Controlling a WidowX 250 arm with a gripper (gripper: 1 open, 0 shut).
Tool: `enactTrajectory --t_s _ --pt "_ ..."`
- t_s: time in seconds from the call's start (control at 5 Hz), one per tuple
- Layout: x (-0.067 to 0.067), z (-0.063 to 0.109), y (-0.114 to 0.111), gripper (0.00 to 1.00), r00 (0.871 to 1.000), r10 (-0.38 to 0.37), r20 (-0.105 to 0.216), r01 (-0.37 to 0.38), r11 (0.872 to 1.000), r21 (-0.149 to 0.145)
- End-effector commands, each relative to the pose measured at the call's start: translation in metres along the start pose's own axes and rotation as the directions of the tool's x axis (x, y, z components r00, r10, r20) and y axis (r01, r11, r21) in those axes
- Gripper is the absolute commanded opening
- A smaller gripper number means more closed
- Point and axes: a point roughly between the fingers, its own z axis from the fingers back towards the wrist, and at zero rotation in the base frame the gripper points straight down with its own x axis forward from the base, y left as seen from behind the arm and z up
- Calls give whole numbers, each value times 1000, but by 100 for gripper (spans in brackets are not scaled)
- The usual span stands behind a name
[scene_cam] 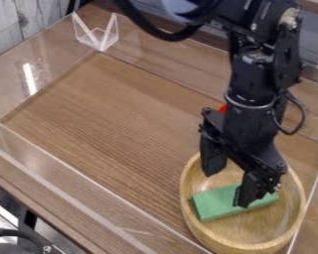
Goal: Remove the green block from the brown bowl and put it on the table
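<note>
On the left, the dark wood-grain desk (108, 109) lies bare inside its low clear acrylic walls (43, 149), open ground for wherever the block may be set down. Toward the lower right sits the brown bowl (202, 226), wide and shallow, with the green block (218, 205) lying flat on its floor. The block's long axis runs on a diagonal, from its lower-left corner near the bowl's front rim up and to the right, where its far end passes under the black arm. The end effector (242, 179) points straight down directly over that upper-right end, its two fingers spread wide apart and clamped on nothing. One finger stands at the left of the block's upper end and the other, the longer-looking one (261, 187), reaches down at the right, its tip at or very near the block's surface; whether it actually touches cannot be told from this view. The fingers appear to straddle the slab across its narrow width, which suggests the coming move is a short drop and a squeeze rather than any sideways travel.
</note>
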Motion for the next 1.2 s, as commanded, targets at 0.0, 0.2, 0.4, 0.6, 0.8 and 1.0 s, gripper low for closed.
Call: enactTrajectory --t_s 0.0,0.2,0.4,0.6,0.8,1.0 --pt "9 9 2 100 999 3 38 -3 1000 -4" --pt "9 10 2 100 999 6 39 -6 1000 -5" --pt "9 0 4 100 1000 1 26 -1 1000 -15" --pt "9 -8 5 0 1000 0 15 0 1000 -23" --pt "8 -5 6 0 1000 -2 18 2 1000 -19" --pt "8 13 8 0 999 -10 52 11 1000 -4"
